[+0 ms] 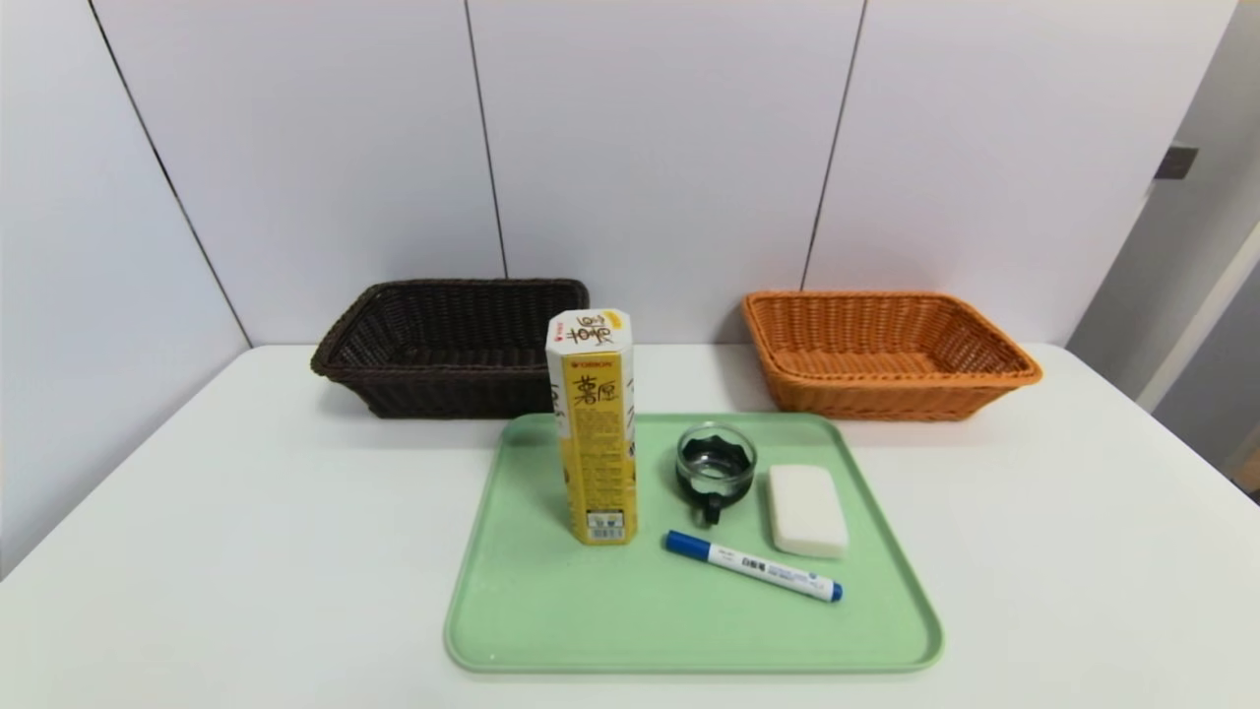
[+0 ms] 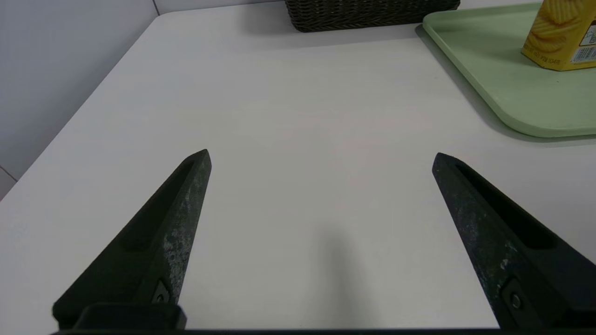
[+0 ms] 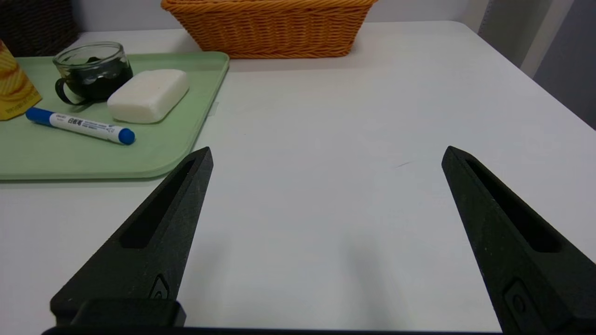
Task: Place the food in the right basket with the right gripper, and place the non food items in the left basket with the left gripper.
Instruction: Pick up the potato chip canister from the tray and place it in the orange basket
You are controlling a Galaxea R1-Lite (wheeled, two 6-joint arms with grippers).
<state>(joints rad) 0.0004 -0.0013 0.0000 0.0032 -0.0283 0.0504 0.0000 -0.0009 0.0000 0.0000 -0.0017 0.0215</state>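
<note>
A tall yellow snack box [image 1: 594,425], the food, stands upright on a green tray [image 1: 551,620]. Beside it on the tray sit a glass cup with a black handle [image 1: 715,467], a white block [image 1: 806,509] and a blue-capped white marker [image 1: 753,566]. The dark brown left basket [image 1: 451,347] and the orange right basket [image 1: 886,353] stand at the back, both empty. Neither arm shows in the head view. My left gripper [image 2: 321,158] hovers open over bare table, left of the tray. Wide open as well, my right gripper [image 3: 326,153] hangs over bare table, right of the tray.
The white table [image 1: 246,512] ends at a wall behind the baskets. Its right edge [image 3: 535,83] drops off beside the orange basket [image 3: 270,28]. The tray's corner [image 2: 512,93] lies ahead of the left gripper.
</note>
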